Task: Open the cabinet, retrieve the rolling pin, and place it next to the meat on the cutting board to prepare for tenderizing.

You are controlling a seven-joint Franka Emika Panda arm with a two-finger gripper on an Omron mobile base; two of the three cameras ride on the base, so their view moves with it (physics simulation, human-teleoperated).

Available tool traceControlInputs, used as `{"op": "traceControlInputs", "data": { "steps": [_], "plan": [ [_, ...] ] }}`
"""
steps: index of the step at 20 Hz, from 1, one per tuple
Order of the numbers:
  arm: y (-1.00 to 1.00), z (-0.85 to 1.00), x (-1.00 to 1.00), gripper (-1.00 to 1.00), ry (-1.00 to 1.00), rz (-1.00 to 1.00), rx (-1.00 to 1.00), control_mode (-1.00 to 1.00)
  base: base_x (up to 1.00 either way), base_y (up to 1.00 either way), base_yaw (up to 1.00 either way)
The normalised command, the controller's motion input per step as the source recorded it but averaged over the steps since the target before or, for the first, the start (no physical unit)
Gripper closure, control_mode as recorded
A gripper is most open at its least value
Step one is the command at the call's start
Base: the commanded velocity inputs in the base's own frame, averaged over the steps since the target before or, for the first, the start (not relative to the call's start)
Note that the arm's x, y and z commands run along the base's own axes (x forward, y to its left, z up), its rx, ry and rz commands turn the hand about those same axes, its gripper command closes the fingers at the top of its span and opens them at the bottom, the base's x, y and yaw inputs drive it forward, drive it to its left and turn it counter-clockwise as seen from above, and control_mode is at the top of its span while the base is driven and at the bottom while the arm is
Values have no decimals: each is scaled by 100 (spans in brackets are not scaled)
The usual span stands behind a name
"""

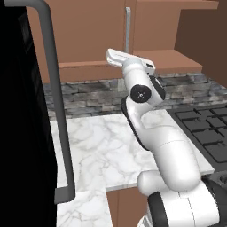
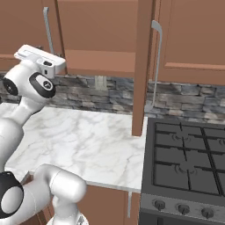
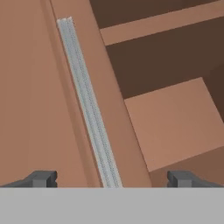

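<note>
Claw [image 3: 111, 179] tips spread wide, cabinet [image 3: 39, 96] door's silver handle [image 3: 87, 109] between them just ahead, right door swung open

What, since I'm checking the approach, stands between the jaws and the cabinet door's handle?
Nothing visible does. The gripper is open, and the silver handle on the cabinet door runs unobstructed just ahead, in line with the gap between the jaws.
</note>
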Motion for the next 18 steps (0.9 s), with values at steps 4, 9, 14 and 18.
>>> {"op": "traceControlInputs", "data": {
  "steps": [4,9,14,18],
  "plan": [
    [2,0,35,-100,-1,11,1,-100,0,0,0],
    [8,0,40,100,0,10,0,-100,0,0,0],
    [21,0,46,100,0,8,0,-100,0,0,0],
    [18,0,36,100,0,8,0,-100,0,0,0]
  ]
}}
